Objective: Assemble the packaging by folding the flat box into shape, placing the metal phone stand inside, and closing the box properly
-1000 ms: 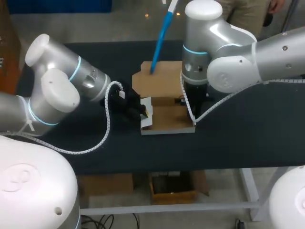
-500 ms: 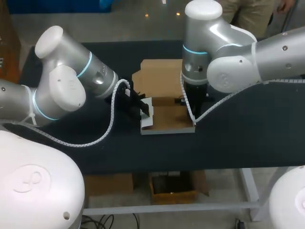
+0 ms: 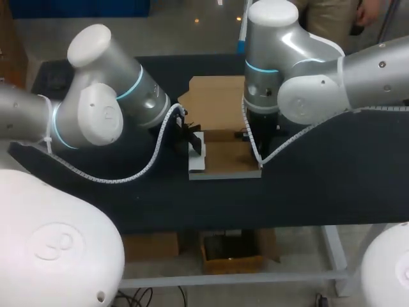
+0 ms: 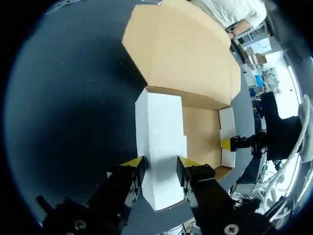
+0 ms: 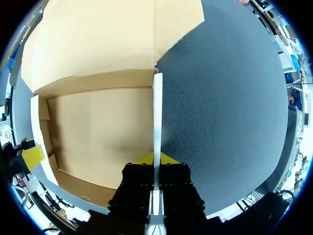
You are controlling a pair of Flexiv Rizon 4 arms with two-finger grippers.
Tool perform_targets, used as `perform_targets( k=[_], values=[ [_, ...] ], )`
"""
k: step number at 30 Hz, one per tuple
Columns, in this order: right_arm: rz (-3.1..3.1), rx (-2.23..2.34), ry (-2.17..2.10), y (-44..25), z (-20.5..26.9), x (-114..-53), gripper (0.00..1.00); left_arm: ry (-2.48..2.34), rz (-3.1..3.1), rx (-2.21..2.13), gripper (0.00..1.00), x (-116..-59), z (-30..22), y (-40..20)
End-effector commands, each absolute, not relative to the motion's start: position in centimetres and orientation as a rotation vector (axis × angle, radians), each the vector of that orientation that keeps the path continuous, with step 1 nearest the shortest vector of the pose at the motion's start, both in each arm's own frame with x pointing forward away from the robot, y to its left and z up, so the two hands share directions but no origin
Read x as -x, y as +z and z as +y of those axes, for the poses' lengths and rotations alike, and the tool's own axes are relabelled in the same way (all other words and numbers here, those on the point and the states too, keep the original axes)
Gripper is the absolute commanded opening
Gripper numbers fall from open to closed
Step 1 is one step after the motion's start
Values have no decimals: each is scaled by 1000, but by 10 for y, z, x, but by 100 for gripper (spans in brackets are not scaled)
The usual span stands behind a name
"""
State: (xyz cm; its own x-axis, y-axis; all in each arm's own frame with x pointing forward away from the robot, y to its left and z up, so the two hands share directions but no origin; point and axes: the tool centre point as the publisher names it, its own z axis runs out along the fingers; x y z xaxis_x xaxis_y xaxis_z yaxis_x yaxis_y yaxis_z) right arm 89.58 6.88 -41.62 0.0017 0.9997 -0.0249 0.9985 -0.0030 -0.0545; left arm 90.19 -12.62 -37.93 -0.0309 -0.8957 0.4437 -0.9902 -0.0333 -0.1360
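A half-folded cardboard box (image 3: 223, 157) sits at the middle of the black table (image 3: 332, 173). Its lid (image 3: 214, 102) lies flat toward the far edge. My right claw (image 5: 156, 159) is pressed together on the thin upright right wall (image 5: 157, 112), near its front end. My left claw (image 4: 159, 169) is spread, with the white left wall (image 4: 159, 127) between its fingers; I cannot tell whether they touch it. The card looks light and stiff along its panels but weak at the creases, so I judge it is best held near a fold, gently. No phone stand is visible. From above, my right arm hides only part of its claw.
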Motion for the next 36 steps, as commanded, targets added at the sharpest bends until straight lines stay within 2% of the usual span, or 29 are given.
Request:
perform_targets(
  k=[1,7,22,28,36],
  values=[
    [-2202,2208,94,-416,71,-896,0,470,-2102,-2143,42,-902,-126,-379],
    [-2202,2208,94,-416,71,-896,0,405,-2118,-2188,35,-906,-123,-382],
    [-2202,2208,94,-416,71,-896,0,261,-2132,-2304,34,-913,-119,-390],
    [-2202,2208,94,-416,71,-896,0,219,-2143,-2336,25,-914,-118,-391],
    [-2202,2208,94,-416,71,-896,0,153,-2149,-2349,26,-915,-115,-395]
  ],
)
